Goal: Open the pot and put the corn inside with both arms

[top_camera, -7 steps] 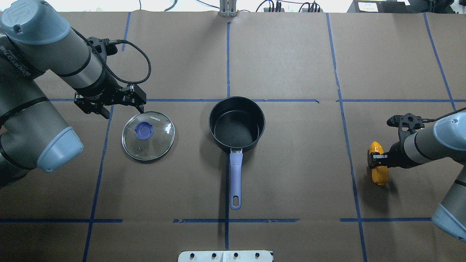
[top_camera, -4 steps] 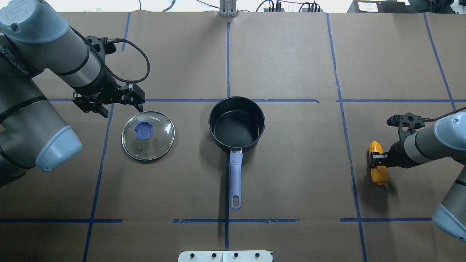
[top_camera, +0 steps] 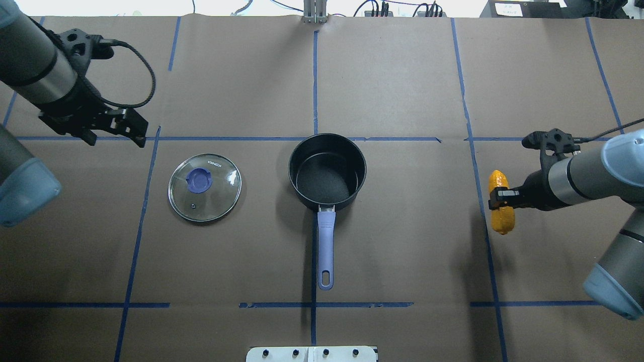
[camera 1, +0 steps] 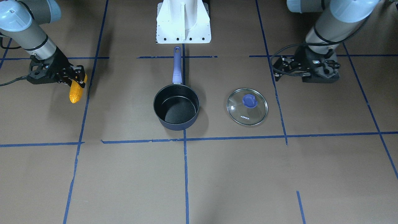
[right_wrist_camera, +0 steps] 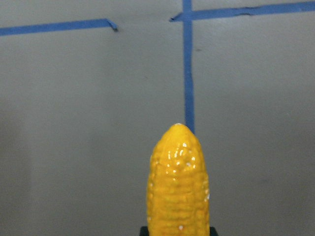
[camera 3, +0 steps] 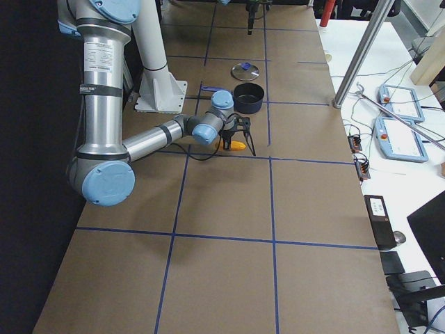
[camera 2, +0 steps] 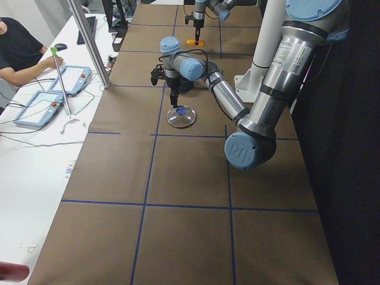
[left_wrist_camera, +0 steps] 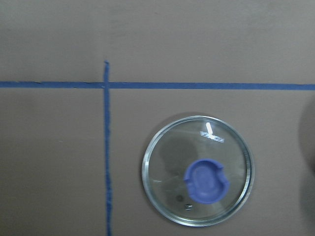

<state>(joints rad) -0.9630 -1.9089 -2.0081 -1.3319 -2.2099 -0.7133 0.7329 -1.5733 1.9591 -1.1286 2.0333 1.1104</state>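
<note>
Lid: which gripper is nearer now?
Left. The left gripper hangs open beside the lid, off its far-left edge, not touching; the right gripper holds the corn beyond the pot, on the other side.

glass lid (camera 1: 247, 106) marked KONKA in white near its rim

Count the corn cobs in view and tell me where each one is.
1. The corn is clamped in the right gripper, off to the robot's right of the pot. The open pot holds none.
</note>
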